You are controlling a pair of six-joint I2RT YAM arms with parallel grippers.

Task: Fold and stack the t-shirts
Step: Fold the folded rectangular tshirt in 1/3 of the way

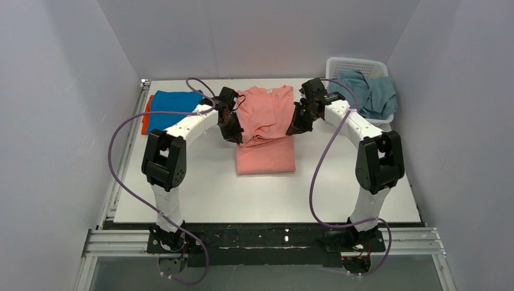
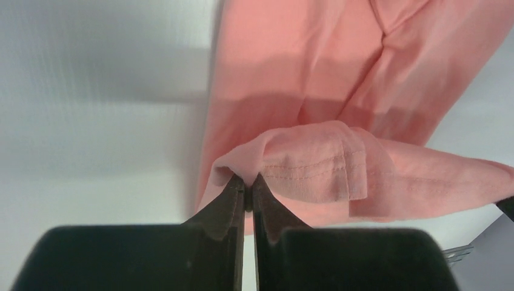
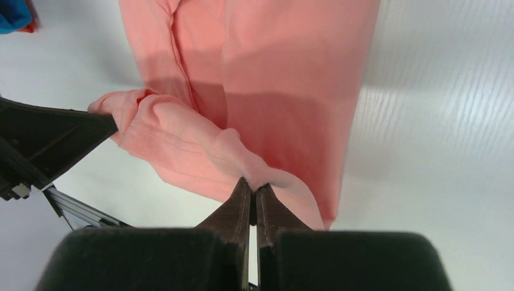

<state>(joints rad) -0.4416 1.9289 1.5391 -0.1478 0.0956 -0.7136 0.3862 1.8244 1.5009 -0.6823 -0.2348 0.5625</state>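
The salmon-pink t-shirt lies lengthwise in the middle of the table, folded into a narrow strip. My left gripper is shut on its hemmed edge at the left, lifted above the table. My right gripper is shut on the same edge at the right. The lifted fold hangs between the two grippers above the lower layer. A bright blue t-shirt lies folded at the back left on an orange one. A dusty grey-blue t-shirt is bunched in the basket.
A white perforated plastic basket stands at the back right corner. Grey walls enclose the table on three sides. The metal rail with both arm bases runs along the near edge.
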